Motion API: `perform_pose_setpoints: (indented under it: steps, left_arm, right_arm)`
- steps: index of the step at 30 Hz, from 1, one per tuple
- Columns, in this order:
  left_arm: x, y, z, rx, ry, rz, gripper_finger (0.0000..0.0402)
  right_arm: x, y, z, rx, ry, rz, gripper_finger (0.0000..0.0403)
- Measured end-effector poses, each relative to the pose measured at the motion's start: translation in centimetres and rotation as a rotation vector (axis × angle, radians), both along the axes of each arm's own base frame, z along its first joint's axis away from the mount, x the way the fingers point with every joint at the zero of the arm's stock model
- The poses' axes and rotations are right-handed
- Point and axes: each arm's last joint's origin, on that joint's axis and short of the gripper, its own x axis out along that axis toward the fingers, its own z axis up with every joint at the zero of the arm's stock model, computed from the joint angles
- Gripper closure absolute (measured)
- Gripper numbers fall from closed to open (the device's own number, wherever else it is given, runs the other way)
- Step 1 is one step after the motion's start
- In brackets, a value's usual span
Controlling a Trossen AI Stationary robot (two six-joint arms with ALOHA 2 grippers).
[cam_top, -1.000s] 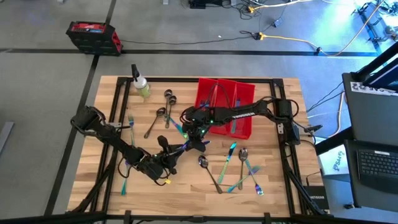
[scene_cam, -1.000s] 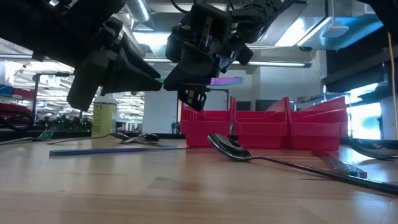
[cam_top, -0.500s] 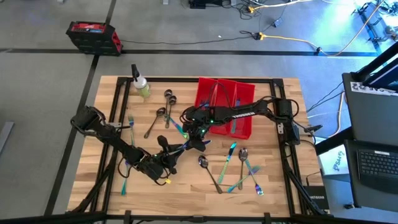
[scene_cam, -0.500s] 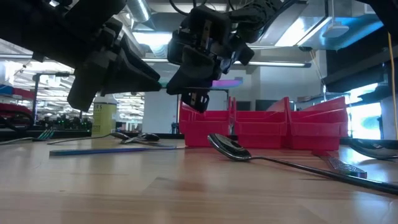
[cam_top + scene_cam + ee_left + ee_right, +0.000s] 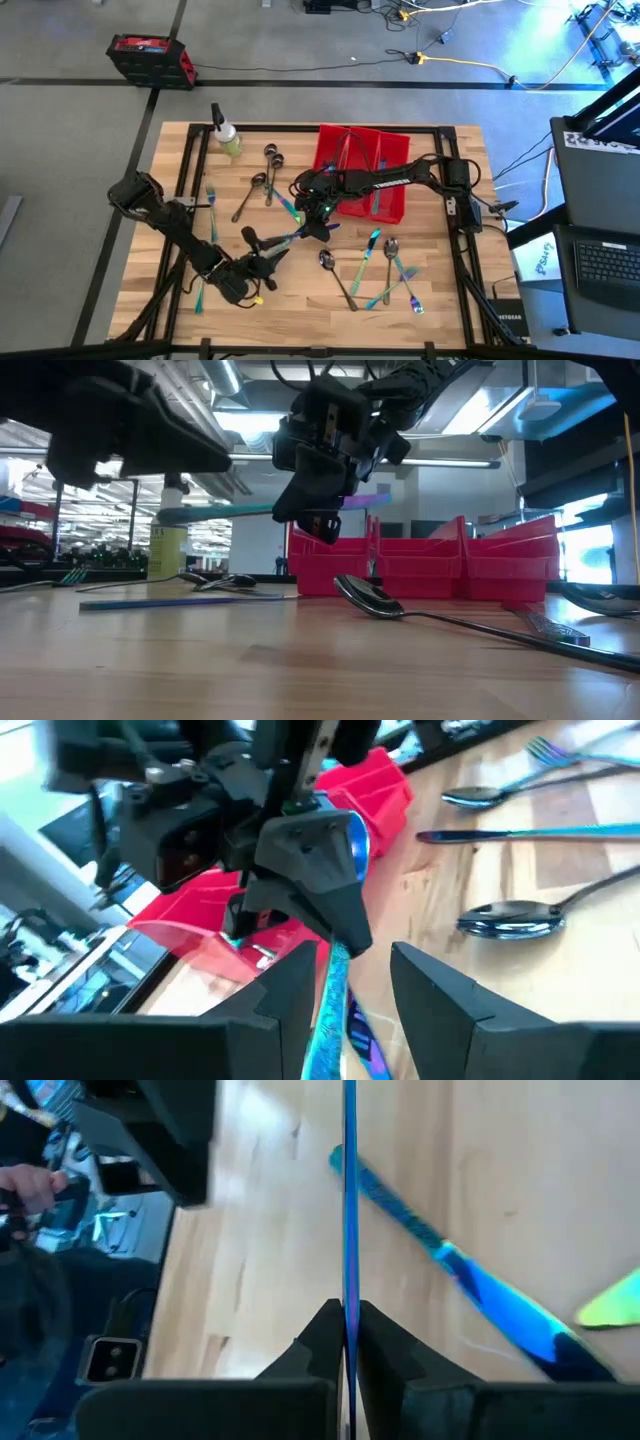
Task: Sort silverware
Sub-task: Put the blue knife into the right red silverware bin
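A thin teal piece of silverware [image 5: 291, 238] hangs level above the table's middle. My right gripper [image 5: 320, 224] is shut on its far-right end; in the right wrist view it shows edge-on as a blue line [image 5: 347, 1200]. My left gripper [image 5: 352, 952] stands open at the piece's free end [image 5: 190, 514], toward the near left. More silverware lies flat on the table: spoons [image 5: 270, 158] at the back, a spoon [image 5: 335, 270] and knives [image 5: 370, 250] at the near right, forks [image 5: 211, 195] on the left. My right gripper pinches the teal piece's thin edge [image 5: 347, 1295] between its two fingers, at the end nearest the red bins. The fingers slant down from the table's far right, roughly along the piece. The piece sticks out level toward my left gripper, clear of the table. My left gripper has the piece's free end [image 5: 333, 982] between its open fingers in the wrist view; whether a finger touches it, I cannot tell.
Red bins [image 5: 392, 150] stand at the back, right of centre, close behind my right gripper. A small spray bottle [image 5: 227, 138] stands at the back left. A blue knife [image 5: 450, 1270] lies on the wood under the held piece. Bare wood shows at the near middle.
My left gripper has drawn back toward the table's near-left, away from my right gripper, and has rolled a little. More of the teal piece now shows bare between the two grippers. The piece stays level in my right gripper.
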Motion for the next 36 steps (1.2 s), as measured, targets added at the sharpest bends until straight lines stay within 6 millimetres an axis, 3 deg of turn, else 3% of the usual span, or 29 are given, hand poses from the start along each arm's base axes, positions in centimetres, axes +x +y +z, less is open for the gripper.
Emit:
perform_pose_setpoints:
  steps: [5, 13, 19, 24, 30, 36]
  left_arm:
    - [-1.4, -0.8, -0.1, -0.03, -0.104, 0.083, 0.031]
    - [-2.3, -1.1, -0.8, -0.175, -0.166, 0.067, 0.0393]
    - [-2.8, -0.5, 0.7, -0.255, -0.109, -0.003, 0.0401]
    - [-4.3, 2.0, 1.4, -0.35, -0.051, -0.095, 0.0401]
    - [-3.7, 5.8, 2.2, -0.423, -0.065, -0.415, 0.0401]
    - [-1.9, 9.9, 2.6, -0.347, -0.052, -0.511, 0.0401]
  right_arm:
    - [-0.6, -0.1, 1.2, -0.058, 0.003, -0.022, 0.0403]
    - [-2.9, 0.7, 6.9, -0.238, -0.053, -0.105, 0.0403]
    - [-5.6, 1.7, 11.6, -0.38, -0.099, -0.288, 0.0403]
    - [-8.7, 2.1, 14.2, -0.474, -0.118, -0.509, 0.0403]
    - [-12.2, 2.5, 13.7, -0.527, -0.077, -0.801, 0.0403]
    - [-15.6, 2.5, 11.3, -0.526, -0.007, -1.118, 0.0403]
